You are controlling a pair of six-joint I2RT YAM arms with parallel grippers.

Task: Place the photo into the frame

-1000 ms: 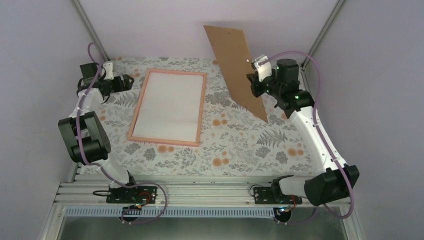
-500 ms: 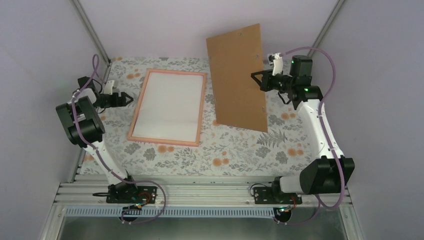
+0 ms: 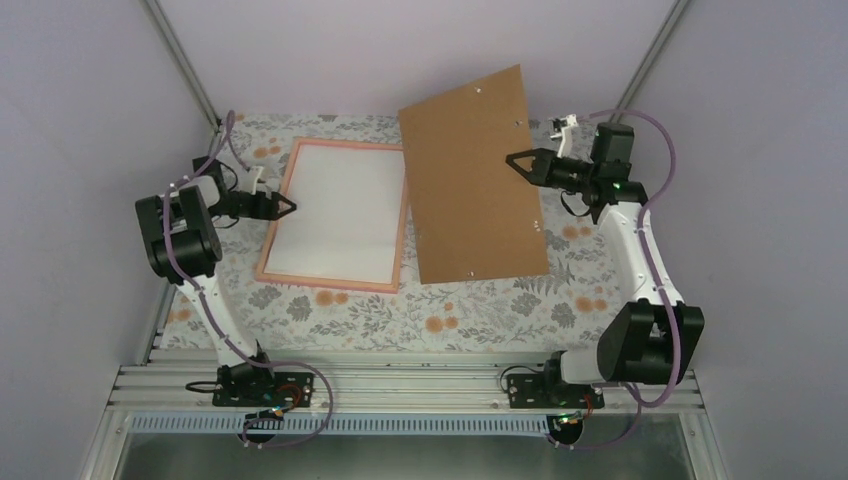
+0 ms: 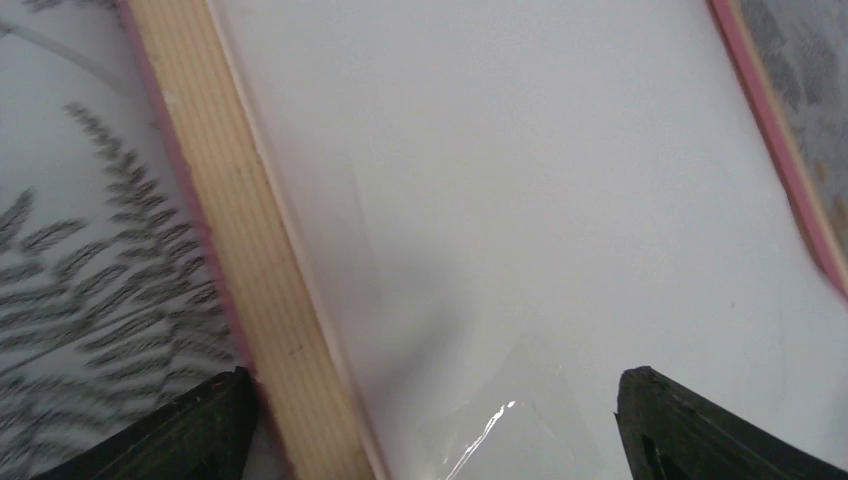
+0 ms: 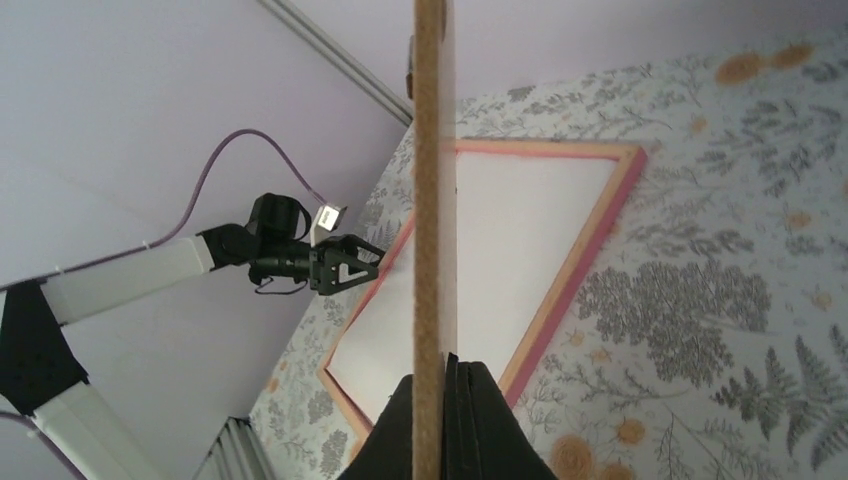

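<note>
Frame (image 3: 330, 282) lay flat on the floral table (image 3: 480, 300), left of centre. A white sheet (image 3: 340, 215) filled its opening; couldn't tell if that was the photo's back. Left gripper (image 3: 285, 205) sat low over the frame's left rail, jaws wide, one finger outside the rail and the other over the sheet, gripping nothing. Farther back, right gripper (image 3: 515, 160) was clamped on a brown board's (image 3: 470, 190) right edge. The board was tilted off the table, overlapping the frame's right rail from above.
</note>
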